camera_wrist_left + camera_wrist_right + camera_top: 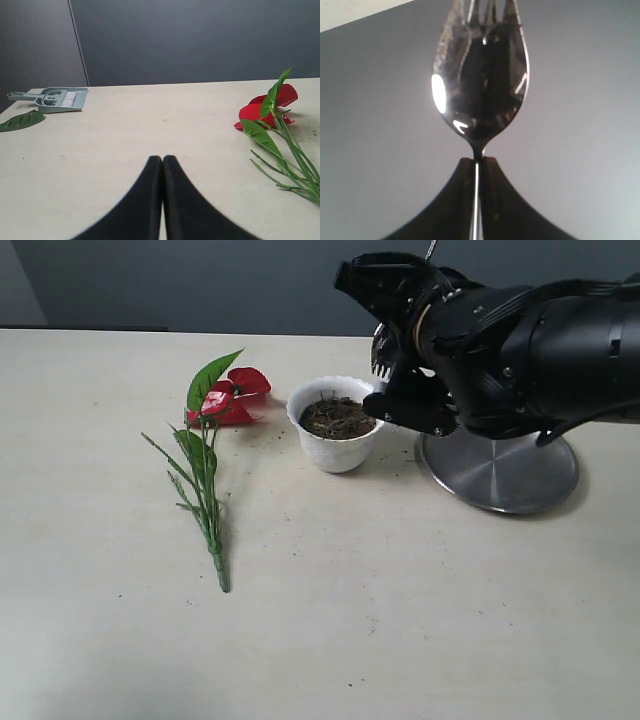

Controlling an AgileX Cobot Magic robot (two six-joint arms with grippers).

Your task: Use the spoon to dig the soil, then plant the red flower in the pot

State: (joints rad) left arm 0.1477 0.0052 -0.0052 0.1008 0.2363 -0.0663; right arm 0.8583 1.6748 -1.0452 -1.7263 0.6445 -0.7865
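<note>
The white scalloped pot [336, 449] stands mid-table with dark soil [337, 418] in it. To its left the red flower [228, 398] lies flat, stems running toward the front; its red bloom [265, 107] also shows in the left wrist view. My right gripper [477, 160] is shut on the spoon's thin handle, and the shiny tined bowl of the spoon [482, 80] points down against the grey wall. The right arm [470, 350] hangs just right of and above the pot. My left gripper [162, 159] is shut and empty, well above bare table left of the flower.
A round steel plate [510, 475] lies on the table under the right arm, right of the pot. Soil crumbs dot the table around the pot. A grey dustpan with brush [60, 98] and a loose green leaf [22, 120] lie at the table's far left.
</note>
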